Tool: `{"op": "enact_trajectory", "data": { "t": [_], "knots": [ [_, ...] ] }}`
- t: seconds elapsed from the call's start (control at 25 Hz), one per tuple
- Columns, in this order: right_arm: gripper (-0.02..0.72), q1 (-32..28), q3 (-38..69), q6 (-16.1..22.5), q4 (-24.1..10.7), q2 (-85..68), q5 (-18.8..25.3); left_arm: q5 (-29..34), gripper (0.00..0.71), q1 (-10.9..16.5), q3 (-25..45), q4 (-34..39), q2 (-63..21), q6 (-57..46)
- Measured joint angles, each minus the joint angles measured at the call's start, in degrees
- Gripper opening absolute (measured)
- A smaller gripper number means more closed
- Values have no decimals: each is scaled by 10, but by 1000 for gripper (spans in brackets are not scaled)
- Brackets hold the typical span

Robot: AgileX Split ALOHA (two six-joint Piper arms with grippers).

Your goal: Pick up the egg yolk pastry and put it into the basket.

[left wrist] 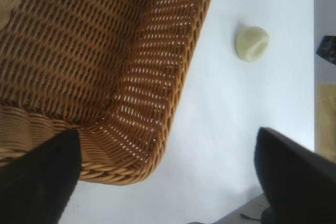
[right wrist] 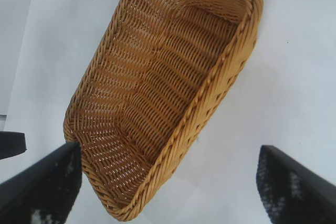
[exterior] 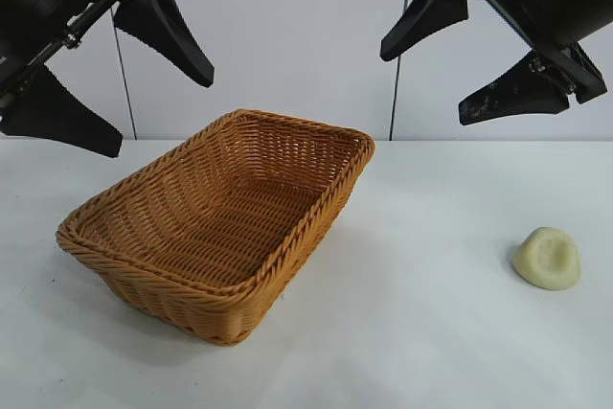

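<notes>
Grippers first: left gripper [exterior: 105, 74] is up high at the exterior view's top left w/ its black fingers spread wide, holding nothing. Right gripper [exterior: 484, 40] is same deal at top right, wide open, touching nothing. Both hang well above the white table [exterior: 431, 332].

One basket [exterior: 225, 227], orange-brown woven wicker, rectangular, sloped sides, thick braided rim, nothing inside it. One egg yolk pastry [exterior: 547, 258], pale cream-yellow, matte, smooth little dome w/ a shallow dent, sitting on the table well apart from the basket, on the right arm's side.
</notes>
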Motion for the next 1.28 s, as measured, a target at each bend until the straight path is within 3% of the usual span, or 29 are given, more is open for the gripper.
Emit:
{"op": "enact_trajectory", "data": {
  "t": [1.28],
  "knots": [
    [646,0,0,0,0,0,-1,-10,645,0,0,0,0,0]
  ]
}}
